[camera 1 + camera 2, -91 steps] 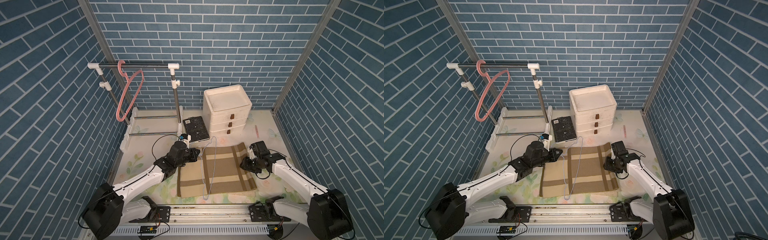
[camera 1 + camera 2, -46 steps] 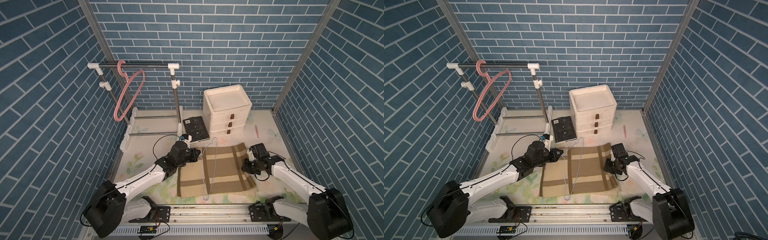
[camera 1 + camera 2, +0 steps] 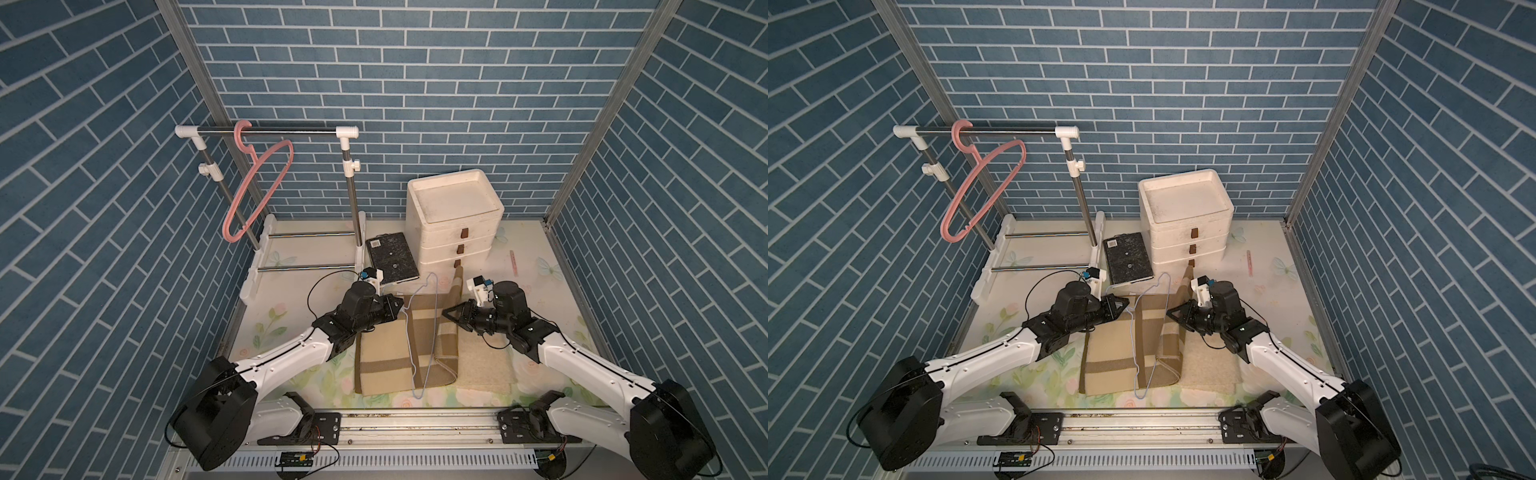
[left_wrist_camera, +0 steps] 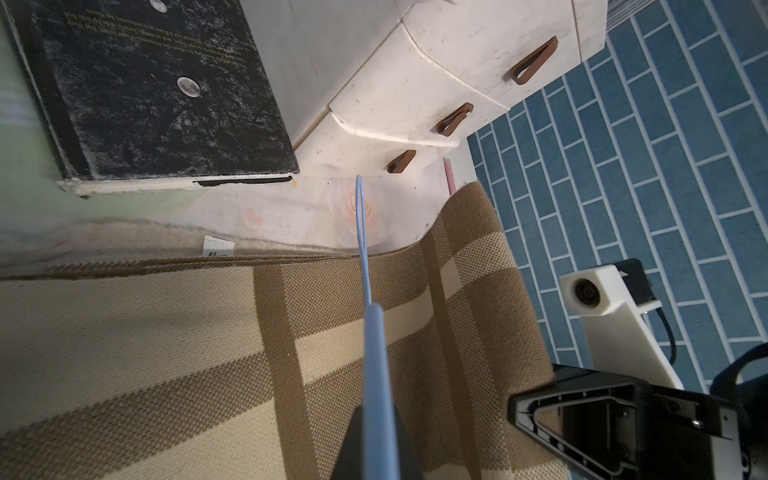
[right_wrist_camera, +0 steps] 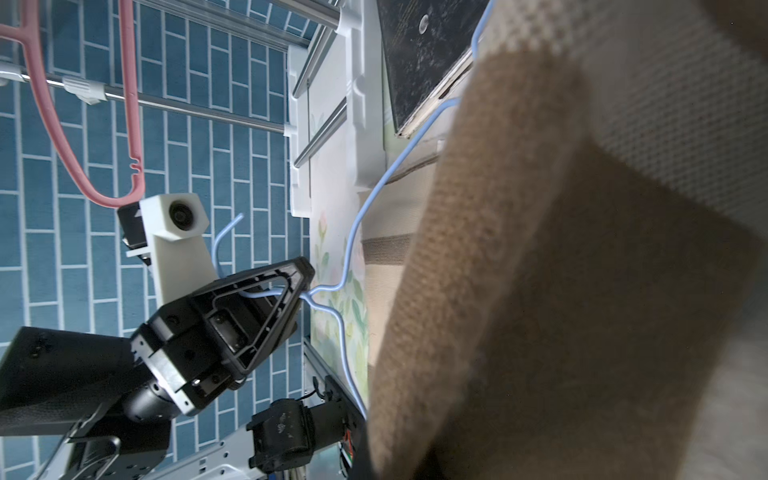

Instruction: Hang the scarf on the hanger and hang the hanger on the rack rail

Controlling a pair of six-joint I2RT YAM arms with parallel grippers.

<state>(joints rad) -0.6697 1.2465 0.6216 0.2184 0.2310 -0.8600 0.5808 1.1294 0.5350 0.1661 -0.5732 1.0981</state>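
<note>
Both grippers clenched: left gripper (image 3: 397, 305) pins blue wire hanger (image 4: 376, 332) by its neck atop plaid scarf (image 3: 386, 355), lower centre of frame; right gripper (image 3: 448, 315) holds scarf's edge raised, likely to fold it over the hanger.

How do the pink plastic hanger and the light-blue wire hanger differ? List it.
The pink plastic hanger hangs from the metal rail; the light-blue wire hanger lies on the tan checked scarf. The pink hanger is thick, the blue hanger thin. No gripper touches the pink hanger; the left gripper clamps the blue hanger. Both have hooks.
</note>
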